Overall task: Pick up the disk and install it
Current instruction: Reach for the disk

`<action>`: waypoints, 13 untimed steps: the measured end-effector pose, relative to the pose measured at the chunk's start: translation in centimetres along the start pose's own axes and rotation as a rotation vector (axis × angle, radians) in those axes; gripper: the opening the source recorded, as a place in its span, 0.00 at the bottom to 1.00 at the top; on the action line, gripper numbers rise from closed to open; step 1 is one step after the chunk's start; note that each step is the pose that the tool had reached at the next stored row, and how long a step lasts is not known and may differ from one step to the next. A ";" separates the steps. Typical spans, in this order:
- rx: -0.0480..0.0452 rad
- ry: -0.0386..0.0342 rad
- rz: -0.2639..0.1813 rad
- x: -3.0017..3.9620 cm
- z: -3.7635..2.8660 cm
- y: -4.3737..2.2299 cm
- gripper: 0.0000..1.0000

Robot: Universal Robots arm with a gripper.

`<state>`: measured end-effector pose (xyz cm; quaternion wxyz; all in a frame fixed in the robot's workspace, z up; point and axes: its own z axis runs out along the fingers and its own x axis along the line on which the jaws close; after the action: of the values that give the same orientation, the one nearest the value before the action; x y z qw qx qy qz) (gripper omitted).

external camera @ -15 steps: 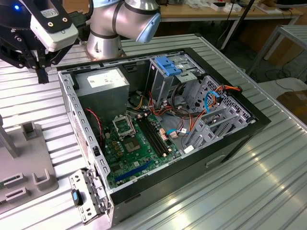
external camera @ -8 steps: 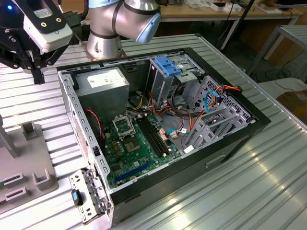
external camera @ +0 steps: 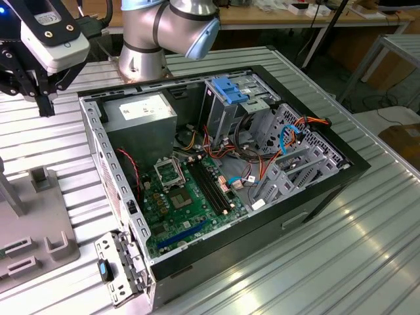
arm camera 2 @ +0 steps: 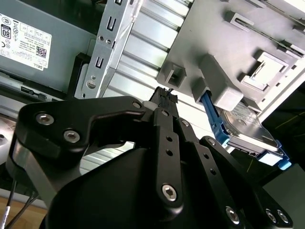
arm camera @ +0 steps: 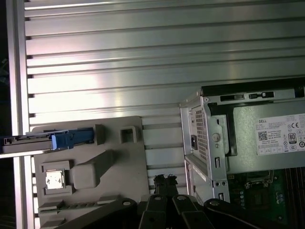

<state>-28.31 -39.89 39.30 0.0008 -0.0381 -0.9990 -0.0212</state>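
Note:
The disk (arm camera 2: 249, 128) is a silver-grey hard drive with blue rails. It stands on edge in a slot of the grey holder plate (arm camera 2: 224, 43). The first wrist view shows the disk (arm camera: 28, 141) edge-on, its blue rail end at the holder plate (arm camera: 107, 191). My gripper (arm camera 2: 167, 97) hangs above the ribbed table between the holder and the computer case, with its black fingers together and nothing between them. In the first wrist view the gripper (arm camera: 165, 180) is well apart from the disk. The exterior view shows the gripper (external camera: 46, 106) high at the left, beside the open computer case (external camera: 262, 216).
The case lies open with a green motherboard (external camera: 184, 197), a grey power supply (external camera: 141, 115) and a drive cage with blue clips (external camera: 231, 92). The arm's base (external camera: 141, 59) stands behind the case. The holder plate (external camera: 33, 223) lies at the exterior view's left on the ribbed metal table (external camera: 367, 262).

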 end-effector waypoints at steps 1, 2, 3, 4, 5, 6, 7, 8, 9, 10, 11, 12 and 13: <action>0.0000 0.0000 0.000 0.16 0.00 -0.01 0.11; 0.0000 -0.0001 0.000 0.24 0.00 -0.02 0.11; 0.0000 0.0000 0.000 0.28 0.00 -0.02 0.11; 0.0000 0.0000 0.000 0.29 0.00 -0.02 0.11; 0.0000 0.0000 0.000 0.30 0.00 -0.02 0.11; 0.0000 0.0000 0.000 0.30 0.00 -0.02 0.11; 0.0000 0.0000 0.000 0.30 0.00 -0.02 0.11; 0.0000 0.0000 0.000 0.32 0.00 -0.02 0.11; 0.0000 0.0000 0.000 0.35 0.00 -0.03 0.11; 0.0000 0.0000 0.000 0.37 0.00 -0.03 0.11; 0.0000 0.0000 0.000 0.39 0.00 -0.03 0.11; 0.0000 0.0000 0.000 0.42 0.00 -0.03 0.11; 0.0000 0.0000 0.000 0.45 0.00 -0.03 0.11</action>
<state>-28.76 -39.89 39.30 0.0008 -0.0382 -0.9990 -0.0212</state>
